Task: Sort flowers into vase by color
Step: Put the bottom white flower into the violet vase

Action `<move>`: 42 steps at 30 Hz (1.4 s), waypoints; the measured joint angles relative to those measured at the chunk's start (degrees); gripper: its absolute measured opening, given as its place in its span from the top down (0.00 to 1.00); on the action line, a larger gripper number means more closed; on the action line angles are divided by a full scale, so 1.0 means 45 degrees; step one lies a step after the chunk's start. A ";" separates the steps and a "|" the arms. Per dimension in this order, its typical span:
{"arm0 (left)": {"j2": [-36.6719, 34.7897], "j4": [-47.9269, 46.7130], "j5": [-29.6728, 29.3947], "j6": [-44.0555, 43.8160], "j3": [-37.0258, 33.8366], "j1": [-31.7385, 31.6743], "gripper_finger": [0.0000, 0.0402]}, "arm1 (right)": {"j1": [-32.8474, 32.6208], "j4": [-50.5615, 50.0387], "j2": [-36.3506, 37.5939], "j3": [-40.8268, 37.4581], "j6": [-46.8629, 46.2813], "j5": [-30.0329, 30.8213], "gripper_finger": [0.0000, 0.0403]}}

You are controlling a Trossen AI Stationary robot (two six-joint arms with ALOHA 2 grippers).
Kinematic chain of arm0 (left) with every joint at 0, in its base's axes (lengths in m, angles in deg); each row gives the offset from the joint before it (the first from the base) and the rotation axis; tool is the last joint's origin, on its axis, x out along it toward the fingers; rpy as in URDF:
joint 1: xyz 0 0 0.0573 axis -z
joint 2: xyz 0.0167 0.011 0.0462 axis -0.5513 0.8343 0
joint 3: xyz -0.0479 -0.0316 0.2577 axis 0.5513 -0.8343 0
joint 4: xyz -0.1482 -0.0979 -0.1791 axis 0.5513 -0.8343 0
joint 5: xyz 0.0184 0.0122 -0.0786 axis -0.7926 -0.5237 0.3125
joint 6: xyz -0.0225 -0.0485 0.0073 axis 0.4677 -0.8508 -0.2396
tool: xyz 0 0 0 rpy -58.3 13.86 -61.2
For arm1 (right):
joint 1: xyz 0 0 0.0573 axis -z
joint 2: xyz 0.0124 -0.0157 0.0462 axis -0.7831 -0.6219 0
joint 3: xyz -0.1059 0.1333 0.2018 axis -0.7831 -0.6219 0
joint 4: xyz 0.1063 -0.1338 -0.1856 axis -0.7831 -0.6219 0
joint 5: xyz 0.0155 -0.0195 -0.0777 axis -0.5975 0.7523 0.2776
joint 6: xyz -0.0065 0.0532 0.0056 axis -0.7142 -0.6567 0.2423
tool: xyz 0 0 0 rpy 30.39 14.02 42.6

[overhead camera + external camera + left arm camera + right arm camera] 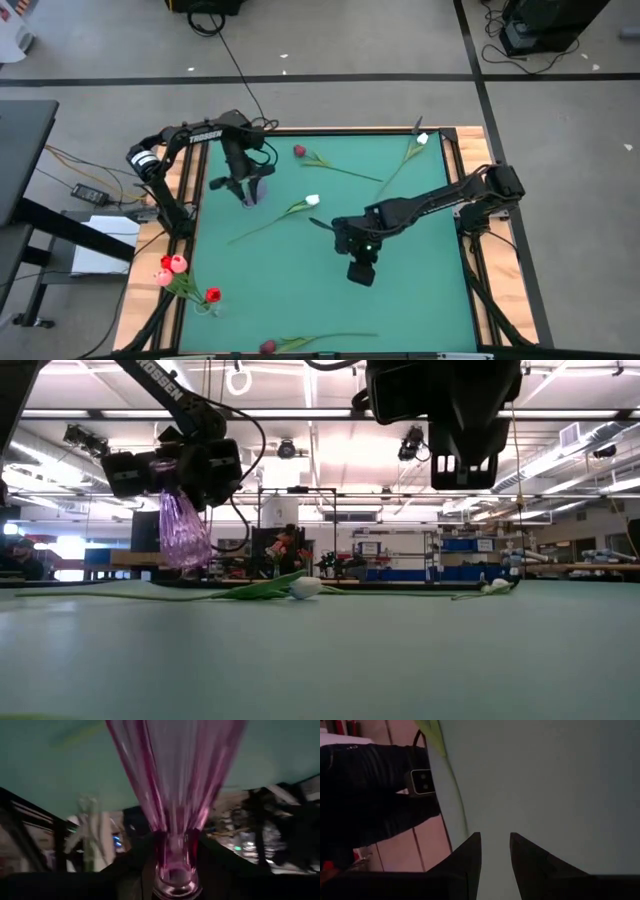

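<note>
Purple vase [172, 810] base sits clamped in left gripper [185, 475] jaws, carried clear above tabletop [300, 270], probably for placing. Right gripper [495, 852] hovers mid-table, jaws slightly apart, empty. White tulip [312, 201] lies between arms.

Legible markings:
- Left arm [190, 137], upper link, high view: white lettering "TROSSEN", small and only just readable.
- Same arm [160, 385], low view: white capitals ending "OSSEN"; the start of the word is cut off by the picture's edge.

Nothing else can be read; signs in the room behind the bench are too small to make out.
</note>
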 joint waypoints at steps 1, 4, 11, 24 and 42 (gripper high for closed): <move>0.0000 0.0006 0.0338 -0.0181 0.0000 0.0014 0.68 | -0.0021 0.0016 0.0008 0.0000 -0.0068 -0.0033 0.72; 0.0000 0.0038 0.1658 -0.0923 -0.0055 0.0061 0.69 | -0.0041 0.0019 0.0029 0.0000 -0.0513 -0.0107 0.72; 0.0000 0.0813 0.1190 -0.2310 -0.0503 -0.0175 0.71 | 0.0265 0.0097 0.0052 0.0000 -0.1057 -0.0254 0.72; -0.0015 0.2557 0.0282 -0.2858 -0.1726 -0.2114 0.71 | 0.0844 0.0593 0.0052 0.0000 -0.1415 -0.0034 0.72; 0.0000 0.2645 0.0164 -0.1935 -0.1229 -0.3192 0.66 | 0.1139 0.0589 0.0047 0.0002 -0.1532 -0.0131 0.72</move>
